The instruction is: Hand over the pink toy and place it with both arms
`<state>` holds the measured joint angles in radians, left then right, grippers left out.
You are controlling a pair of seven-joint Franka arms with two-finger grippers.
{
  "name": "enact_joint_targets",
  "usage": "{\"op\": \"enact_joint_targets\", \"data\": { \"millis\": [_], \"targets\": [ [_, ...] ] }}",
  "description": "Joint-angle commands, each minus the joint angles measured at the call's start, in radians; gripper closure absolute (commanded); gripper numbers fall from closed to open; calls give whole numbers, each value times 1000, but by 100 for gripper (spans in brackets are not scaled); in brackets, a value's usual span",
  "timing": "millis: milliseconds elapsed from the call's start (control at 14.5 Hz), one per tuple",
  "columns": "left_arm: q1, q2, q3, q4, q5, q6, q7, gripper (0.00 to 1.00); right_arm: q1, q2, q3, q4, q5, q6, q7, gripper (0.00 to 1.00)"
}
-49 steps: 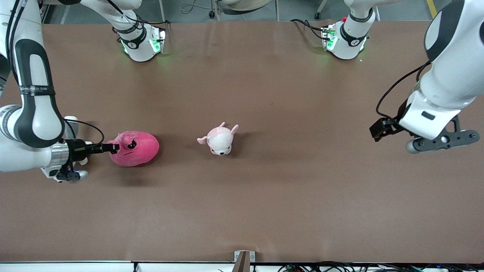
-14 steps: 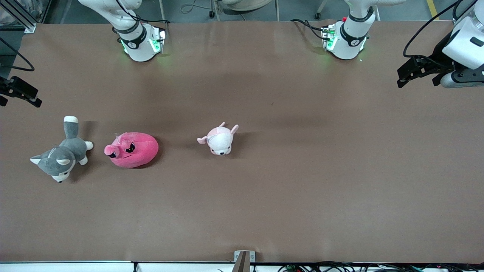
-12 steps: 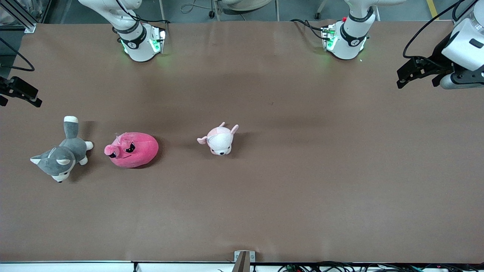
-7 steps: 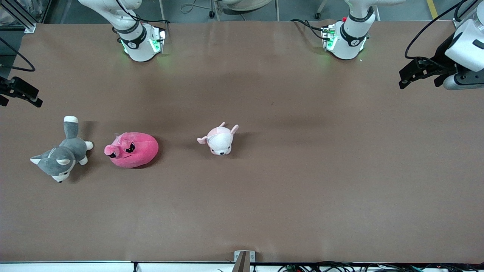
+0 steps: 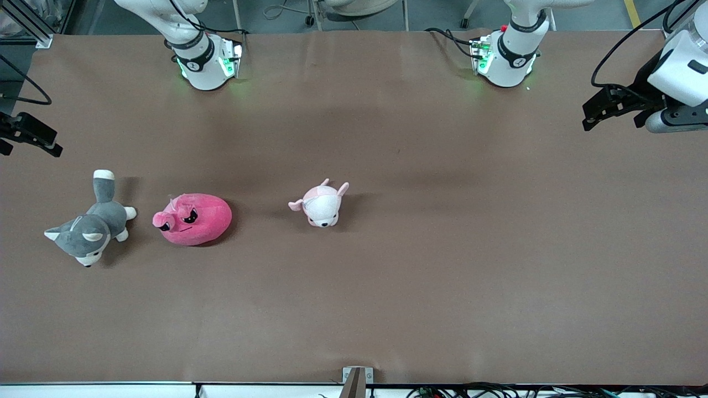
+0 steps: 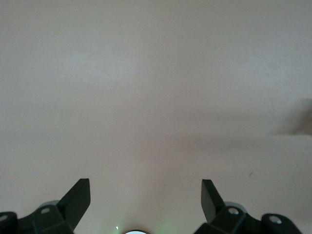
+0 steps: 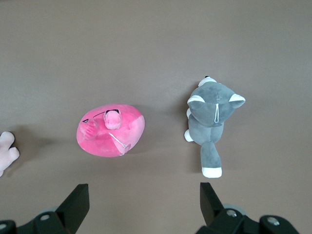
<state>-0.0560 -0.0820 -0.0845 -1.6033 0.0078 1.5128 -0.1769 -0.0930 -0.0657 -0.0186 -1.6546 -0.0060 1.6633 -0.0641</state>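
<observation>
The pink toy point(image 5: 192, 219) is a round hot-pink blob plush with angry black eyes. It lies on the brown table point(image 5: 442, 265) toward the right arm's end, between a grey plush and a pale puppy plush. It also shows in the right wrist view point(image 7: 111, 129). My right gripper point(image 5: 33, 135) is open and empty, raised over the table's edge at the right arm's end, apart from the toy point(image 7: 144, 200). My left gripper point(image 5: 600, 108) is open and empty, raised over bare table at the left arm's end point(image 6: 146, 197).
A grey-and-white wolf plush point(image 5: 91, 224) lies beside the pink toy, toward the right arm's end point(image 7: 212, 117). A small pale pink-and-white puppy plush point(image 5: 322, 203) lies near the table's middle. The arm bases point(image 5: 204, 61) point(image 5: 506, 58) stand along the table's farthest edge.
3.4 s ago my right gripper was at the pink toy; it has since withdrawn toward its end, uncovering the grey plush. My left gripper also pulled back. The toys have not moved.
</observation>
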Motion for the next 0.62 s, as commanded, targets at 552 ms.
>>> {"op": "enact_joint_targets", "data": {
  "millis": [552],
  "targets": [
    [-4, 4, -1, 13, 18, -34, 65, 0, -1, -25, 3, -22, -23, -2, 20, 0]
  ]
}}
